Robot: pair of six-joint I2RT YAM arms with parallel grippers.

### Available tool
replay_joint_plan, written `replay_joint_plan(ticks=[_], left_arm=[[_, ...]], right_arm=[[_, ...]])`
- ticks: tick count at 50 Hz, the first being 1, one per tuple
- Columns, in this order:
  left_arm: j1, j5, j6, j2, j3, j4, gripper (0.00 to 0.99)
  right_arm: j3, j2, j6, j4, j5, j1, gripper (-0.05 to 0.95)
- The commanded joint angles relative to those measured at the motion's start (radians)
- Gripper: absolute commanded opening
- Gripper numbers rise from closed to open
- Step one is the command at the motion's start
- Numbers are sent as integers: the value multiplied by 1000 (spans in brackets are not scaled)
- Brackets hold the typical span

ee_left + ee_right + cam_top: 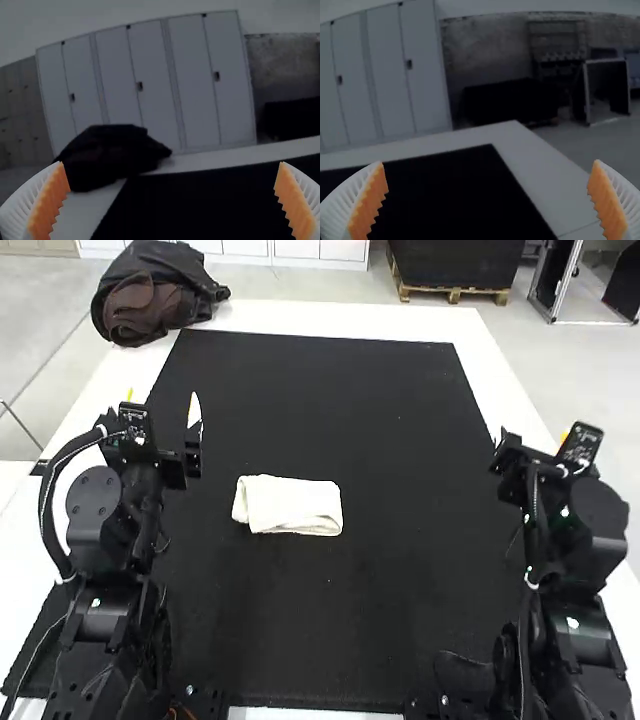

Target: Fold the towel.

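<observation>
The white towel (pixel 290 506) lies on the black mat as a small folded rectangle, left of the mat's middle, its layered edges showing along the near side. My left gripper (pixel 162 408) is held to the left of the towel and beyond it, apart from it. Off to the towel's right, over the mat's right edge, is my right gripper (pixel 535 436). In the left wrist view the left gripper (pixel 172 200) has its orange pads wide apart with nothing between. The right wrist view shows the right gripper (pixel 487 200) spread just as wide and holding nothing.
The black mat (pixel 330 390) covers most of the white table (pixel 350 318). A dark bag or jacket with a brown part (pixel 150 300) is bunched at the table's far left corner. Both arms stand at the table's near sides.
</observation>
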Motion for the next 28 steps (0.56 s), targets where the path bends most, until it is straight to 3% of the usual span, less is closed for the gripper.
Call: replay_joint_plan(ticks=[1,4,6,8,12,16,20,23,28], left_arm=[[1,-95,-167,-7,-2,-59,964],[1,-104,-309,-7,-4,-156,964],[1,-104,-345,-8,-4,-203,964],[1,-104,-371,-7,-4,-240,966],[1,-106,-375,-7,-4,-294,964],[1,-107,-375,-7,-4,-295,966],[1,-107,-375,-7,-4,-295,966],[1,-107,-376,-7,-4,-295,966],[1,-107,-376,-7,-4,-295,966]], right_arm=[[-26,-9,-96,13,39,-16,920],[-49,-9,-146,-1,40,-16,920],[-49,-9,-162,-90,37,-16,920],[-49,-9,-165,-127,36,-16,920],[-49,-9,-172,-154,31,-16,920],[-49,-9,-175,-171,2,-16,920],[-49,-9,-175,-182,-69,-15,920],[-49,-9,-176,-222,-167,-15,920],[-50,-9,-178,-234,-184,-15,920]])
